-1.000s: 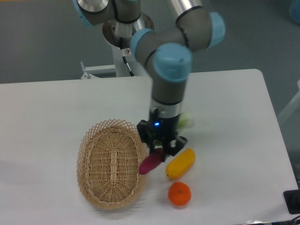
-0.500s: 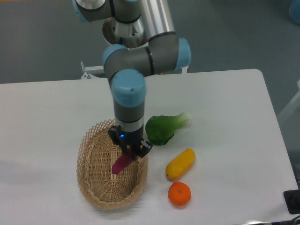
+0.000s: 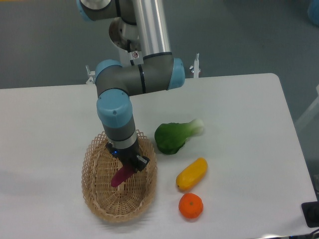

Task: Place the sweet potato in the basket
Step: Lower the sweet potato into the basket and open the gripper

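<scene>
The tan woven wicker basket (image 3: 94,196) lies at the front left of the white table. My gripper (image 3: 125,163) is over the inside of the basket, shut on the magenta-purple sweet potato (image 3: 119,177). The sweet potato hangs tilted from the fingers, its lower end pointing down-left toward the basket floor. I cannot tell whether it touches the floor.
A green leafy vegetable (image 3: 174,136) lies right of the basket. A yellow oblong vegetable (image 3: 192,173) and a round orange fruit (image 3: 191,205) lie further front right. The arm reaches down from the back over the basket's far rim.
My gripper has carried the sweet potato leftward from beside the yellow vegetable, over the basket's right rim, to above the basket's middle. The green vegetable is now uncovered.
</scene>
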### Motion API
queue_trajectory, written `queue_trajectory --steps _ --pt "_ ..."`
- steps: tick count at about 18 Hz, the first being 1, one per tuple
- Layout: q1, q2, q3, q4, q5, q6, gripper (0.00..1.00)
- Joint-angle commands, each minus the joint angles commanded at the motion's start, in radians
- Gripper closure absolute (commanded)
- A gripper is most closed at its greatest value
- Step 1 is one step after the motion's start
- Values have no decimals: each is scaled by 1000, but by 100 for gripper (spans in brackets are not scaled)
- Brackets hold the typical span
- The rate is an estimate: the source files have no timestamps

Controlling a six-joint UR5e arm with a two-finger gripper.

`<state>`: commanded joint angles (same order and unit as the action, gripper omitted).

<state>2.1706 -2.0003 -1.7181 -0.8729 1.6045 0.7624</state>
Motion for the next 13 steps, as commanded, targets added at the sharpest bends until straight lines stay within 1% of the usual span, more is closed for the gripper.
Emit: queue_trajectory --steps 7,8,10,12,13 --pt "0 -3 -14 8 3 0 72" --pt "0 -3 -14 8 3 0 67" --pt "-2 -6 -14 6 3 0 65" --pt "0 -9 -14 8 8 2 58" --pt "0 -8 -14 8 11 2 52"
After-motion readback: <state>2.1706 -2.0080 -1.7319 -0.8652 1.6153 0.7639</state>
